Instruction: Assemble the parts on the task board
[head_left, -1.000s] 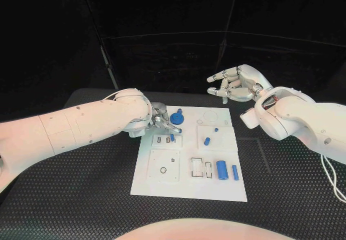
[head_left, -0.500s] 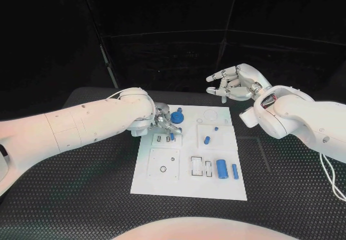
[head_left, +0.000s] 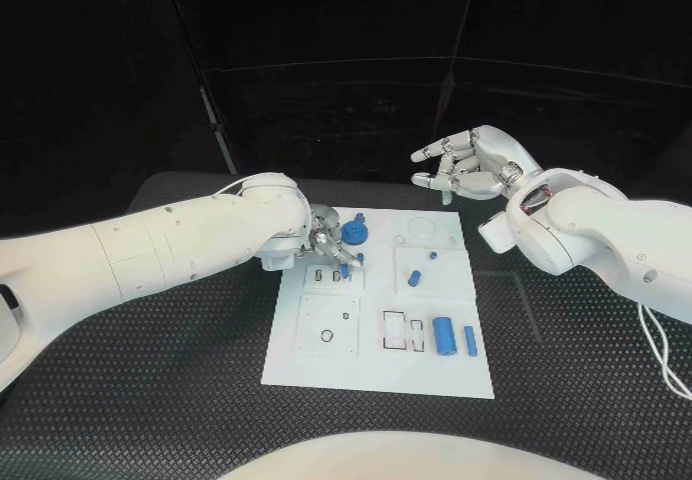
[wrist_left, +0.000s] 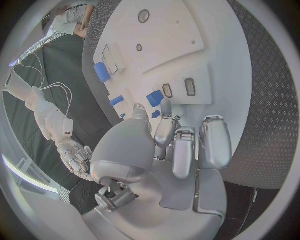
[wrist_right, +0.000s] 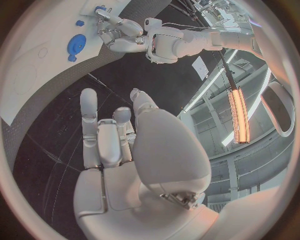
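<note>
The white task board lies in the middle of the table. My left hand hovers low over its far left corner and has thumb and a finger around a small blue part. In the left wrist view that part sits at the fingertips, right beside two small slots. A blue disc lies just beyond the hand. My right hand is raised off the board's far right corner, fingers spread, holding nothing. From the right wrist I see the disc and the left hand.
A blue peg and a tiny blue piece lie mid-board. Two blue cylinders rest side by side near the right edge, next to rectangular cut-outs. Black textured table surrounds the board.
My left hand has barely shifted, and the small blue part has stayed in place on the board. The right hand has hardly moved.
</note>
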